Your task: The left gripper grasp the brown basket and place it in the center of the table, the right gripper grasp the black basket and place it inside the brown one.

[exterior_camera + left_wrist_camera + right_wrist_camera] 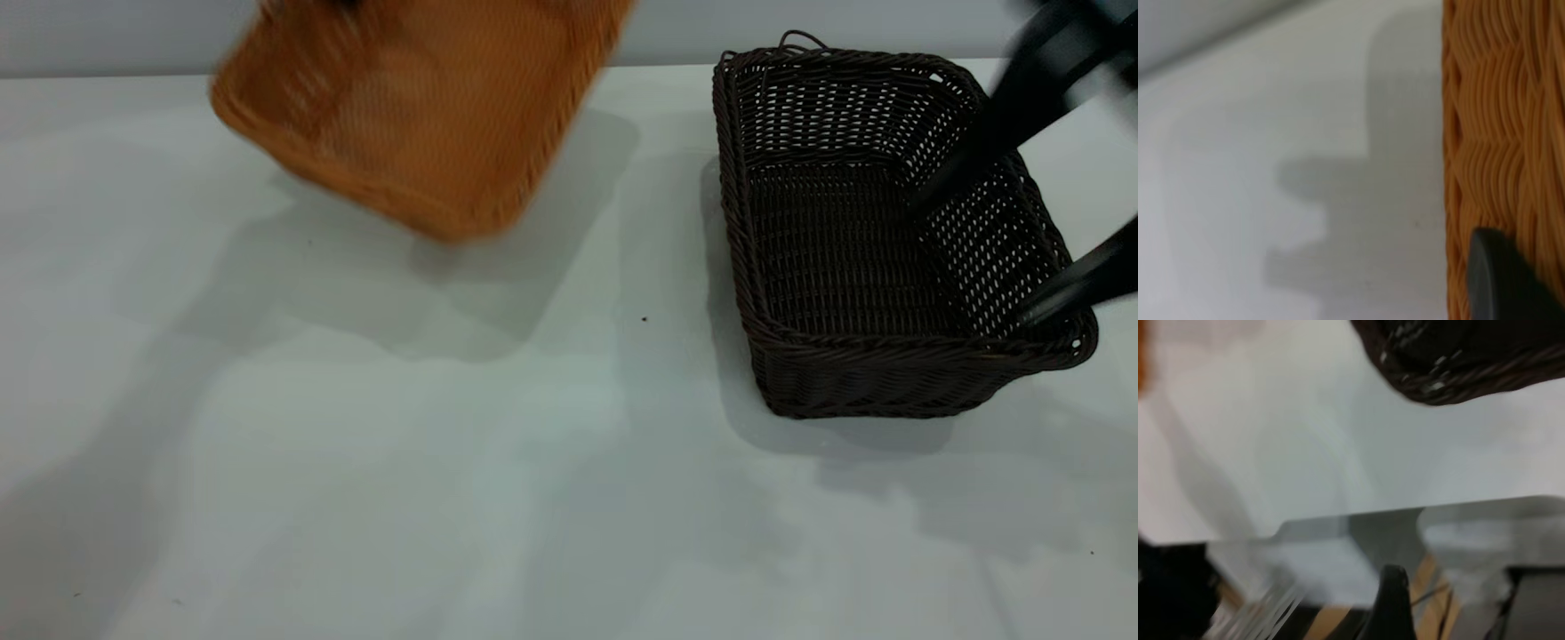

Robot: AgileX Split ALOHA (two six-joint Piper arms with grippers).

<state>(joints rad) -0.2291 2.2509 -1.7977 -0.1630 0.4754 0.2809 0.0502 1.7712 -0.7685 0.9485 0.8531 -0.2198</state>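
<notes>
Brown basket (418,116): stiff, light wicker, best pinched at the braided rim; it hung tilted above the table (356,462), left of the black basket (880,240). Left gripper (1501,277): one finger lay against the brown rim, apparently clamped there. Right gripper (987,258): spread wide above the black basket's right side, gripping nothing.

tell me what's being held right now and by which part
The left gripper holds the brown basket by its rim, lifted and tilted. The right gripper is above the black basket's right side.
</notes>
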